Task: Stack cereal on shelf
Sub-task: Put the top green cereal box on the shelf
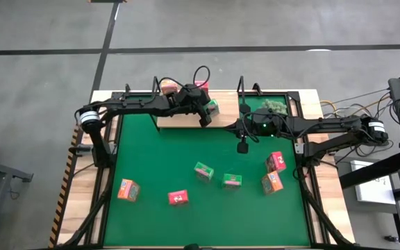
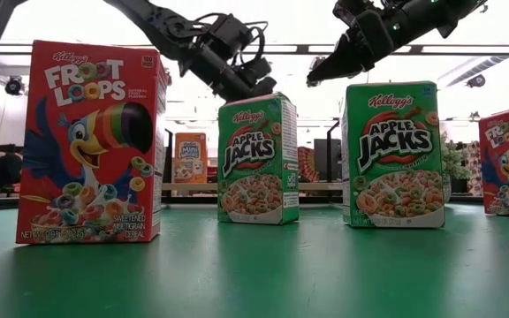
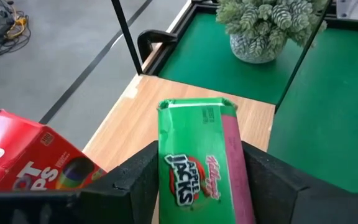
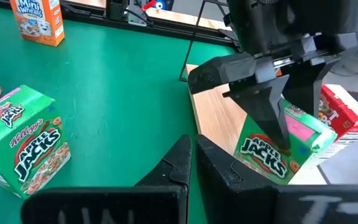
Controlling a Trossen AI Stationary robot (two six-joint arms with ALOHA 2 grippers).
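My left gripper (image 1: 204, 114) is half open around a green Apple Jacks box (image 3: 194, 163) over the right end of the light wooden shelf (image 1: 179, 121). A red-pink box (image 3: 33, 158) and an orange box (image 1: 169, 88) stand on the shelf beside it. My right gripper (image 4: 193, 163) is shut and empty above the green mat, just right of the shelf. Several more boxes stand on the mat: two green (image 1: 203, 171) (image 1: 232, 181), two pink (image 1: 178, 198) (image 1: 276, 162) and two orange (image 1: 128, 189) (image 1: 271, 182). My left gripper has the green box between its two fingers, one on the box's pink end (image 3: 232, 158), the other on the opposite end. The fingers (image 4: 271, 115) slant down from above. The printed top faces the wrist camera. I cannot tell whether the box touches the shelf.
A fuzzy grey-green plant ball (image 1: 275, 105) sits in a pot at the mat's far right corner. Thin black wire uprights (image 3: 124, 34) rise at the shelf's sides. The green mat (image 1: 158, 160) has open room between the shelf and the row of boxes.
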